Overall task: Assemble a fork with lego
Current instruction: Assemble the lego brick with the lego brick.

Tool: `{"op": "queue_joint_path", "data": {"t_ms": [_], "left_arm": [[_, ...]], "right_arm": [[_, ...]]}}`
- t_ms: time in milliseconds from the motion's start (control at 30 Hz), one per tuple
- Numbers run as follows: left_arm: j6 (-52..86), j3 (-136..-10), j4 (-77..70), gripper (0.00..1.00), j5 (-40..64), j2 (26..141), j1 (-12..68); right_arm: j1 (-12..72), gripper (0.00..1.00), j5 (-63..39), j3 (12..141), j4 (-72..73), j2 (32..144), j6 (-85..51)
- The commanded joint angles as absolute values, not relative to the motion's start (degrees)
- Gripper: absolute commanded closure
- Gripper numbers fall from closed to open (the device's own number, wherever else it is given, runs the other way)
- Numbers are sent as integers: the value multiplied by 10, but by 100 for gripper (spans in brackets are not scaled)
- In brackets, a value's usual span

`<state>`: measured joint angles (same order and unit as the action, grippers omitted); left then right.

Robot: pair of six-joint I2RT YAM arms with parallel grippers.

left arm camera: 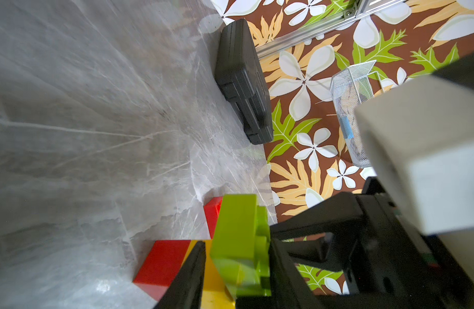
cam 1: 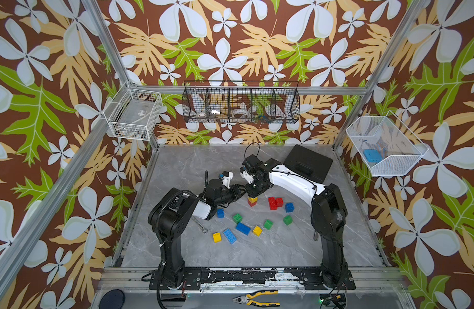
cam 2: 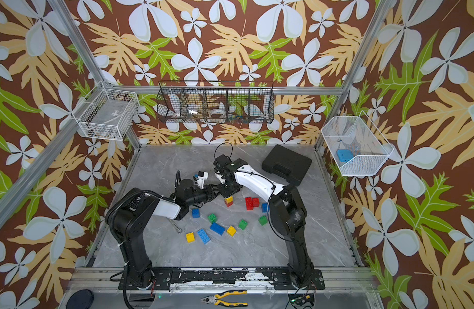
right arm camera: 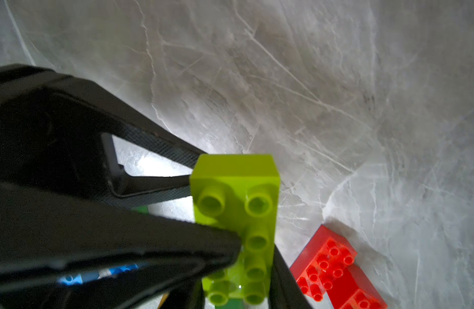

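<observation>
A grey marble table (cam 1: 257, 248) sits inside walls (cam 1: 230, 40) papered with big flowers and leaves. A black case (cam 1: 306, 161) lies at its far right corner.

In both top views the loose bricks (cam 1: 243, 228), blue, green and yellow, are scattered over the middle of the table. A red pair (cam 1: 275, 202) stands behind most of them. A yellow brick (cam 1: 252, 199) sits on a red brick (cam 1: 252, 204) just under the two meeting grippers, which hide whatever lies between them.

The wrist views fill that gap. A long lime-green brick (right arm camera: 234, 214), studs up, lies directly over the yellow brick and against it, as far as the left wrist view shows. Whether it is pressed home I cannot tell.

The right gripper (cam 1: 253, 192) is clamped on one end of that brick by its long sides. The left gripper (cam 1: 242, 190) has its jaws apart, one finger (right arm camera: 177, 240) across the studs and the other finger (left arm camera: 190, 270) down beside the yellow and red bricks. Whether they pinch I cannot tell.

The left arm's white forearm reaches rightward, low over the table, with the wrist rolled so the fingers stand one above the other. The right arm's forearm slopes leftward and away from its elbow, and the wrist is bent so the gripper points down at the stack.
</observation>
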<state>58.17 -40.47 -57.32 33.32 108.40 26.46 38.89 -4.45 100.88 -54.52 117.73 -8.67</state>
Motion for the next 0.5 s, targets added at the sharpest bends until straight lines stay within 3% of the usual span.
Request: {"op": "queue_joint_path", "data": {"t_ms": [0, 167, 467], "left_arm": [[576, -399, -535, 60, 345, 1090, 267], [576, -399, -536, 63, 348, 1090, 267], [578, -401, -540, 65, 349, 1093, 267]], "right_arm": [[389, 75, -66, 999, -573, 1183, -106], [389, 70, -66, 988, -540, 1167, -110], [389, 70, -59, 946, -479, 1136, -111]]}}
